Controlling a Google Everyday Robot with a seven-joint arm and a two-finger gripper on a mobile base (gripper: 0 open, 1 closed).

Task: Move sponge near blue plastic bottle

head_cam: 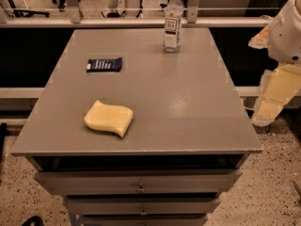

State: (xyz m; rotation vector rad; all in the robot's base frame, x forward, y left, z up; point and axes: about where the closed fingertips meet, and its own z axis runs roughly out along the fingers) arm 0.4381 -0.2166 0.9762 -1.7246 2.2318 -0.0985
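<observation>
The sponge (109, 118), a pale yellow foam block with wavy edges, lies flat on the grey table (188, 93) near its front left. The blue plastic bottle (172, 21), clear with a white cap and a white label, stands upright at the table's far edge, right of centre. The white arm with yellowish pads hangs off the table's right side. My gripper (267, 111) is at its lower end, beside the table's right edge, far from both the sponge and the bottle, and holds nothing that I can see.
A flat dark blue packet (104, 64) lies at the table's left, between the sponge and the far edge. Drawers (140, 188) sit under the tabletop. A railing (117, 22) runs behind the table, with chair legs beyond it.
</observation>
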